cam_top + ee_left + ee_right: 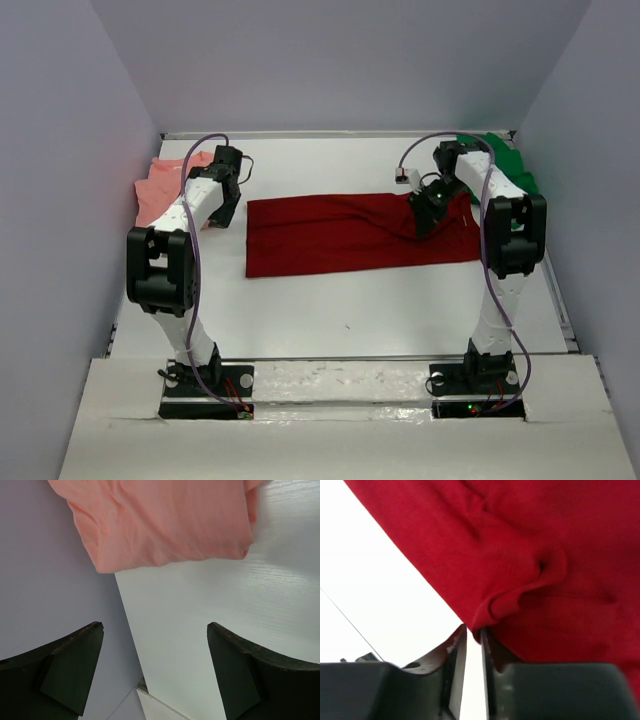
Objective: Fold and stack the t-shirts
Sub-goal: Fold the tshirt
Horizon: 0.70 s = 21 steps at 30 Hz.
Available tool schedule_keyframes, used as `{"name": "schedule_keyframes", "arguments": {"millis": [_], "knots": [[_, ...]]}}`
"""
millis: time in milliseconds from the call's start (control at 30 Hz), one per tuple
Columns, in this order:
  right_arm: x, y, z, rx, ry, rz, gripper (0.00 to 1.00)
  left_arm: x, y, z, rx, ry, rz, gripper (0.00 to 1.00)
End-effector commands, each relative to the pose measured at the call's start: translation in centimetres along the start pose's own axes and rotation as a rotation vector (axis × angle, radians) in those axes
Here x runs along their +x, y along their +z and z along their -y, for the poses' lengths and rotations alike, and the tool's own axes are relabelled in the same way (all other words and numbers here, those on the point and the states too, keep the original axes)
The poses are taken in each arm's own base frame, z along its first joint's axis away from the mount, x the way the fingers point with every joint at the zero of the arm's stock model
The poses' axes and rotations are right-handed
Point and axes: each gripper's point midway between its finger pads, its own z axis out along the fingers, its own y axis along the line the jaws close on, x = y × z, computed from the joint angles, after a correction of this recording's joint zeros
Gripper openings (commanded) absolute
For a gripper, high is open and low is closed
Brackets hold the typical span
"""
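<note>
The dark red t-shirt (340, 235) lies spread as a wide strip across the middle of the table. My right gripper (425, 220) is at its right part, and in the right wrist view it (474, 630) is shut on a puckered edge of the red cloth (545, 555). The salmon pink t-shirt (160, 190) lies bunched at the far left against the wall. It also shows in the left wrist view (165, 520). My left gripper (222, 212) is open and empty (155, 630) just near of it. The bright green t-shirt (510, 160) lies at the far right corner, behind the right arm.
Grey walls enclose the table on the left (45, 595), back and right. The white tabletop (350, 310) extends in front of the red shirt to the arm bases. Cables loop over both arms.
</note>
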Motion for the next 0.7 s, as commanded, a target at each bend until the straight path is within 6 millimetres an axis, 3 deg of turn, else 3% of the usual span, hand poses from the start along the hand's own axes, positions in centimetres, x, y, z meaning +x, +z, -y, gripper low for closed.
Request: {"name": "schedule_keyframes", "arguments": {"millis": [0, 33, 67, 167, 333, 533, 633, 667], "knots": [[1.0, -0.9, -2.5, -0.036, -0.018, -0.042, 0.29, -0.3, -1.7, -1.0, -0.012, -0.014, 0.043, 0.98], [1.1, -0.9, -2.4, -0.028, -0.02, -0.045, 0.35, -0.3, -1.7, -1.0, -0.01, -0.013, 0.044, 0.98], [1.1, -1.1, -2.2, -0.008, -0.023, -0.049, 0.56, -0.3, -1.7, -1.0, -0.012, -0.014, 0.045, 0.98], [1.1, -1.5, -2.1, 0.008, -0.027, -0.052, 0.92, -0.3, -1.9, -1.0, -0.009, -0.011, 0.049, 0.98], [-0.6, -3.3, -2.1, 0.057, -0.051, 0.002, 0.93, -0.1, -2.2, -1.1, -0.009, -0.012, 0.057, 0.98], [-5.6, -8.7, -1.2, 0.249, -0.118, 0.174, 0.91, 0.0, -2.5, -1.2, -0.006, -0.018, 0.069, 0.98], [-7.3, -10.2, 0.6, 0.382, -0.102, 0.252, 0.82, -0.1, -2.7, -1.2, -0.004, -0.022, 0.076, 0.98], [-7.3, -10.0, 1.2, 0.406, -0.088, 0.258, 0.65, -0.1, -2.6, -1.1, 0.001, -0.02, 0.074, 0.98]]}}
